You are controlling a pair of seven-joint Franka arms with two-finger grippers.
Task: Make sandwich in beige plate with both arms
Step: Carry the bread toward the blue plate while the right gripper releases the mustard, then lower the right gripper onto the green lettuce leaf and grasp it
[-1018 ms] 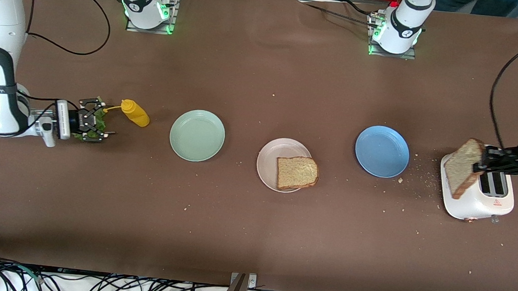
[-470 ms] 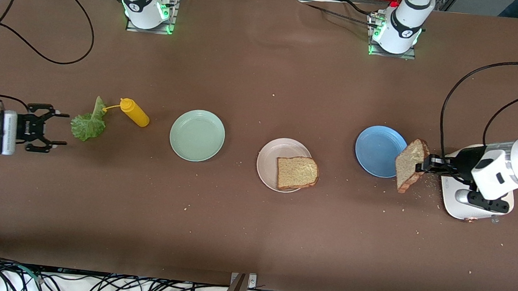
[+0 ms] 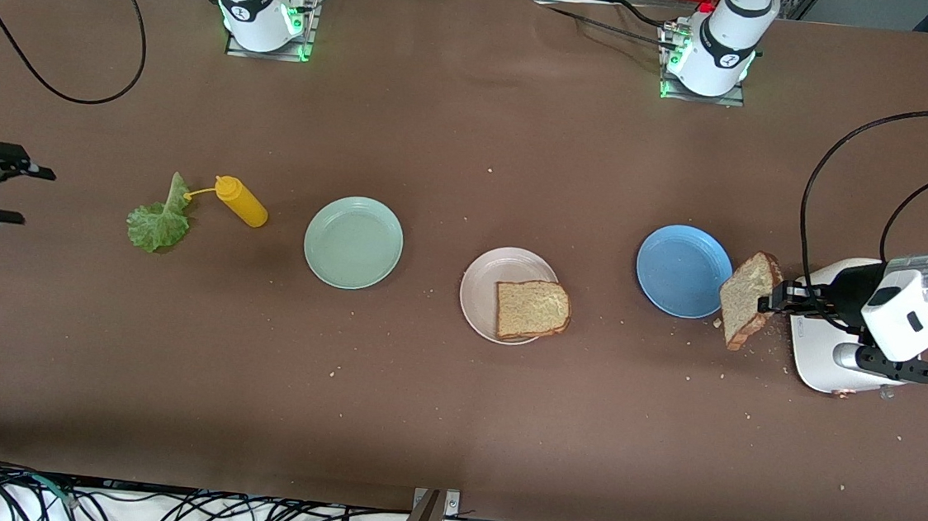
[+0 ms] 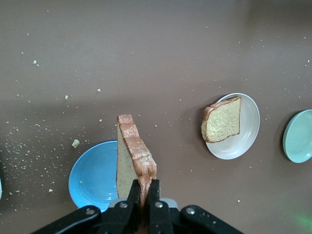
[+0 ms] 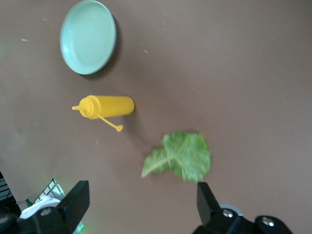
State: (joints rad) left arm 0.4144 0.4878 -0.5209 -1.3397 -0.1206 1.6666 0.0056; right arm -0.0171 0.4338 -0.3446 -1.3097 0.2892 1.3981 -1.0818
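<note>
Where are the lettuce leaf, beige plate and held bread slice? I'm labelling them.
lettuce leaf (image 3: 157, 225), front view, leaf's middle.
beige plate (image 3: 480, 288), front view, bare floor.
held bread slice (image 3: 746, 298), front view, speckled face.

Mint-green plate, blue plate, yellow squeeze bottle on its side, white toaster.

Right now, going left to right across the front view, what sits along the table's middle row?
Lettuce leaf → mustard bottle → green plate → beige plate holding a bread slice → blue plate → toaster.
</note>
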